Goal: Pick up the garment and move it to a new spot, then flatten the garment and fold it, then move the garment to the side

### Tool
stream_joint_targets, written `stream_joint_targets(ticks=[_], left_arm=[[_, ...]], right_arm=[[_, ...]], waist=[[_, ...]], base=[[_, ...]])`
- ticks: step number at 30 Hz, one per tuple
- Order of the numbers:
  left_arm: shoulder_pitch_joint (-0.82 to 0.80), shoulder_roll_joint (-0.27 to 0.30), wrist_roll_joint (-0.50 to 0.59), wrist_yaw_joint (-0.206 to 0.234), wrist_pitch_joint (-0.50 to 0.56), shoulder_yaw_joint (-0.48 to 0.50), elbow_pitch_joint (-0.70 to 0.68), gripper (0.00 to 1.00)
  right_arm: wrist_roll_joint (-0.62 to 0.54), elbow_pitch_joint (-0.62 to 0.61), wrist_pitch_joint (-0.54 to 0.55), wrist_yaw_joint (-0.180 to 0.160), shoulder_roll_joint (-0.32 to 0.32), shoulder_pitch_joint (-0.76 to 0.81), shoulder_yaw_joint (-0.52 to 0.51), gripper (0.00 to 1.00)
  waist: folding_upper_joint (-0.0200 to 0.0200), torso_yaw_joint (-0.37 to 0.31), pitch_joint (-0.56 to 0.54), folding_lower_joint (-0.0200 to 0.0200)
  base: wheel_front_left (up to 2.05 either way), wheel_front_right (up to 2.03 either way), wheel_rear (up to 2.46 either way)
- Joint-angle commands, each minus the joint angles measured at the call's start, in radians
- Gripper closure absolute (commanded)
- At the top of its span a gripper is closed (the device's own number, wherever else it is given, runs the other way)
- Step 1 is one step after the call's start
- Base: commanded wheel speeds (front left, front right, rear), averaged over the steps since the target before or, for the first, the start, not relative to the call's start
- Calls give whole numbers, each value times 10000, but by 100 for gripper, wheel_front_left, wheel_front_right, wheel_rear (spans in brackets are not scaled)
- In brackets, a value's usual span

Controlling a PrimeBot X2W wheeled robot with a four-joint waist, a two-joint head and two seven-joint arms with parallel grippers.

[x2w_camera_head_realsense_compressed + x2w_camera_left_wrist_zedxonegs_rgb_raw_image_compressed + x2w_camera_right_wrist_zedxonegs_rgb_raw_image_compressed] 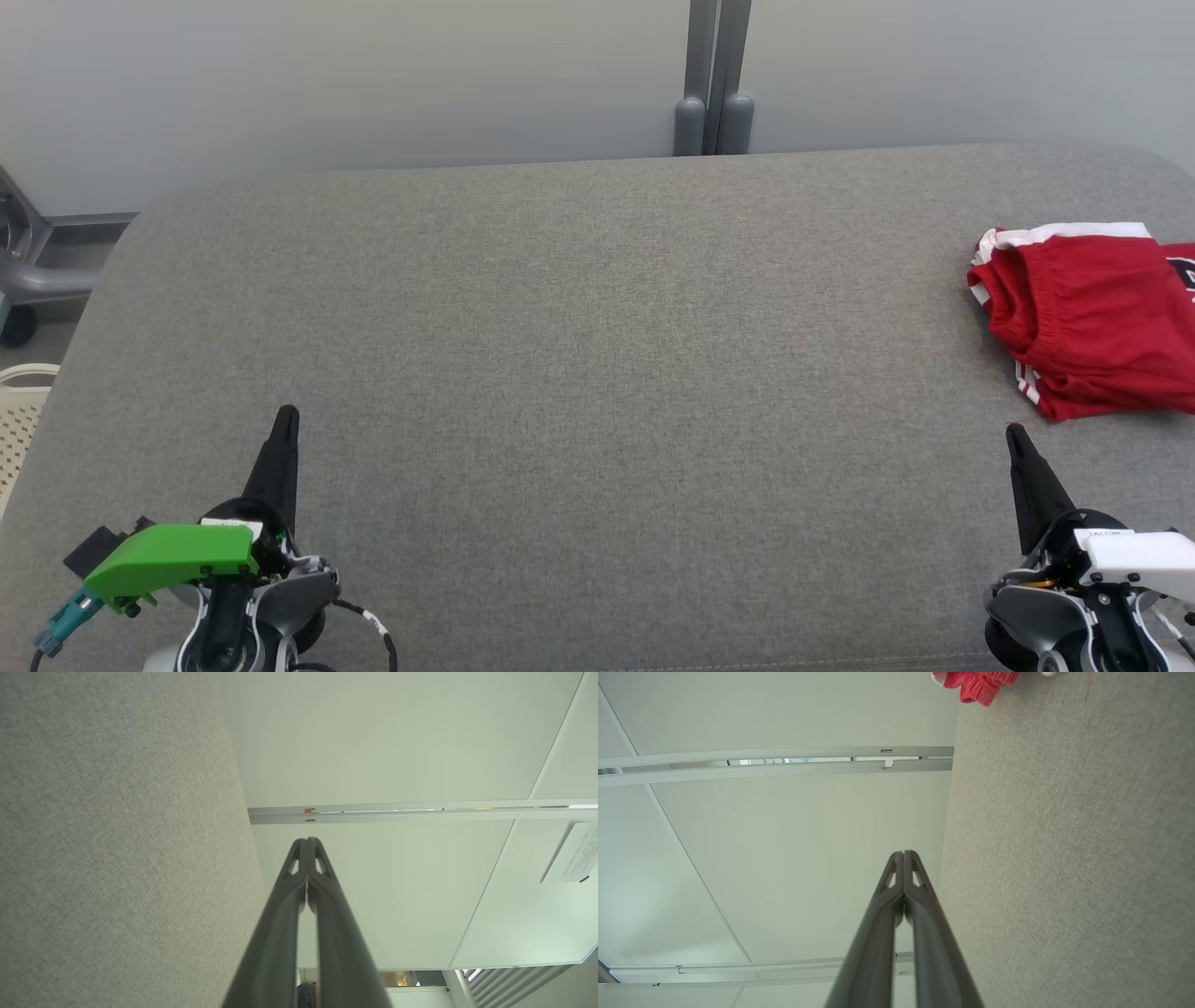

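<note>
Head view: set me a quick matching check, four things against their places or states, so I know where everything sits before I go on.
Things:
1 red garment
2 left gripper
3 right gripper
4 grey post

Places or states:
A lower right, shut
B upright behind the far edge
C lower left, shut
D folded at the right end of the grey surface

Pairs: 1-D, 2-C, 3-A, 4-B

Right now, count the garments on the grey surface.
1. The red garment lies at the right of the grey surface, cut off by the frame; others could be hidden beyond.
</note>
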Motion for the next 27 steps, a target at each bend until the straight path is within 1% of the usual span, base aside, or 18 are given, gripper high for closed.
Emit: stream_joint_targets(ticks=[1, 27], left_arm=[[-168, 5, 7, -63, 26, 26, 16, 100], [-166, 5, 11, -53, 28, 28, 13, 100]], right_arm=[[42, -42, 25, 4, -38, -94, -21, 100], [43, -42, 24, 4, -38, -92, -20, 100]], waist=[[0, 0, 0, 0], [0, 0, 0, 0]], base=[[0, 0, 0], [0, 0, 0]])
